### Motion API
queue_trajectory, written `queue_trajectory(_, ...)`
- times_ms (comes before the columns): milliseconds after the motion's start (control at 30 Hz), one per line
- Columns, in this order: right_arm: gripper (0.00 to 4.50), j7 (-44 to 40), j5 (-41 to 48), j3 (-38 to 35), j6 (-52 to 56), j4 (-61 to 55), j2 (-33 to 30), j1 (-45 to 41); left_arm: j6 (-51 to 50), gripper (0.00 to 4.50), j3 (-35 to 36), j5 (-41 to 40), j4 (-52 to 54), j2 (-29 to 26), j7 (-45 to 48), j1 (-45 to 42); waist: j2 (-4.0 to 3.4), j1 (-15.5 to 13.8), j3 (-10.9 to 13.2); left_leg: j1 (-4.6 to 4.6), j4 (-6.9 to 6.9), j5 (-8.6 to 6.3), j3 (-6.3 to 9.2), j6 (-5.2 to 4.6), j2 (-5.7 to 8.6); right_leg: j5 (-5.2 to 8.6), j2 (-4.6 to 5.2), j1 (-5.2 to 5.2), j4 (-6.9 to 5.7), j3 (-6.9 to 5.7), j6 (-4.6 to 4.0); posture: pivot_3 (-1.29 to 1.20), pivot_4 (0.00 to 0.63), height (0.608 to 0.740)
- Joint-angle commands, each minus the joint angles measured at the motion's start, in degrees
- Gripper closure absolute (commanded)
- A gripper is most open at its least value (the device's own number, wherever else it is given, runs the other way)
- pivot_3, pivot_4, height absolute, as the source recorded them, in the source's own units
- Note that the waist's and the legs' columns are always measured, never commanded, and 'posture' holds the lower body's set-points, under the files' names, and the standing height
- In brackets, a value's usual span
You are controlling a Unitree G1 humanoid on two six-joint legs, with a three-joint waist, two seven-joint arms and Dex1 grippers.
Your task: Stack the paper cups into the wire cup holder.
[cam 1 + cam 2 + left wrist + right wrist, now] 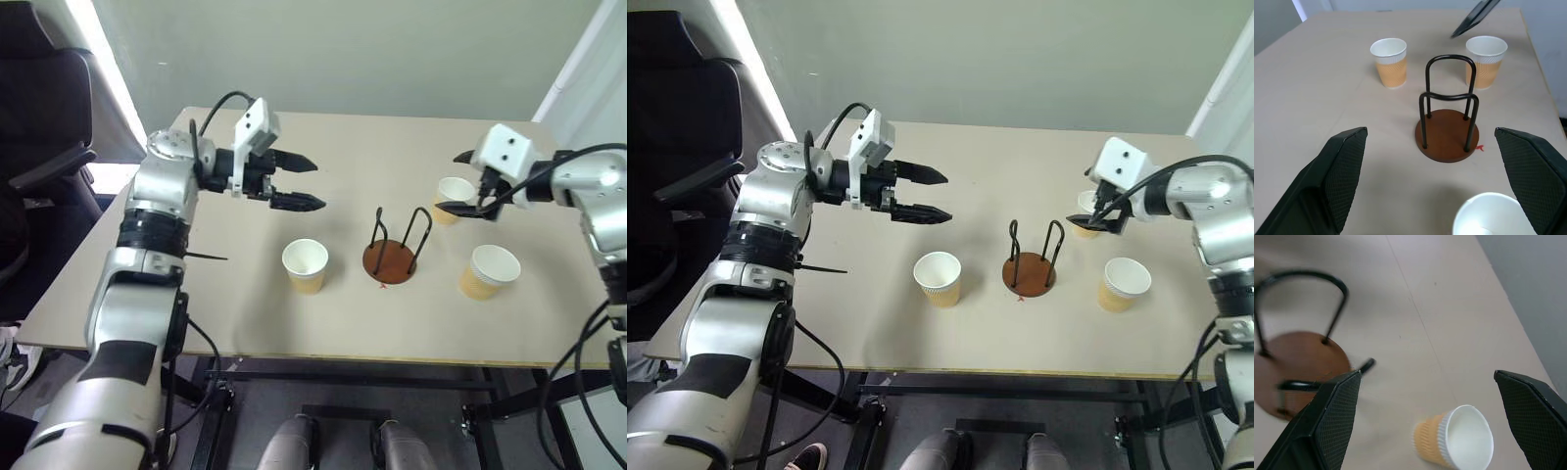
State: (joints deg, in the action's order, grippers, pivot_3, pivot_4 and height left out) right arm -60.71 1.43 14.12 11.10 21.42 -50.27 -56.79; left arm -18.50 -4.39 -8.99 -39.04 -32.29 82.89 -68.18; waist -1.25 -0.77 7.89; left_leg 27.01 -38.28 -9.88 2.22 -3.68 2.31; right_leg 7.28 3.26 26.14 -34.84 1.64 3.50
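Three tan paper cups stand upright on the beige table (245, 323): one (306, 266) left of the wire cup holder (390, 258), one (489, 271) to its right near the front, and one (454, 199) farther back on the right. The holder is empty, with a brown disc base and black wire loops. My left gripper (318, 184) hovers open above the table behind the left cup, pointing toward the holder. My right gripper (448, 182) hangs open beside the far right cup, holding nothing. In the right wrist view that cup (1459, 440) sits between the fingers, lower down.
A black chair (39, 117) stands off the table's left side. The table's front edge runs close below the cups. A pale wall backs the far edge.
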Motion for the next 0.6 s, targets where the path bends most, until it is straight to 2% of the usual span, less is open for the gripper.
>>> queue_trajectory(33, 0.03, 1.2, -5.5, 1.5, -6.5, 8.2, 1.9, -4.3, -1.6, 0.00, 1.8, -1.6, 3.8, -1.8, -1.4, 0.0, 0.00, 0.1, 0.0, 0.02, 0.01, -0.01, -0.01, 0.01, -0.01, 0.02, -0.01, 0.03, -0.01, -0.02, -0.05, 0.00, 0.150, 0.740)
queue_trajectory(367, 0.03, 6.8, -16.8, 4.9, -17.3, 30.9, 6.0, -11.9, -2.2, 0.00, 1.2, -2.4, 6.5, -2.8, -2.9, 1.8, -0.01, 0.0, 0.0, 0.01, 0.16, -0.17, 0.07, 0.28, -0.01, 0.04, 0.01, 0.09, -0.05, -0.10, -0.29, 0.00, 0.150, 0.740)
queue_trajectory(600, 0.03, 8.7, -20.9, 5.5, -21.2, 38.6, 8.0, -14.4, -2.1, 0.00, 0.8, -2.6, 7.1, -2.6, -3.4, 2.2, -0.01, 0.1, 0.0, -0.01, 0.22, -0.52, 0.08, 0.87, -0.04, 0.04, 0.01, 0.12, -0.07, -0.15, -0.40, 0.00, 0.150, 0.740)
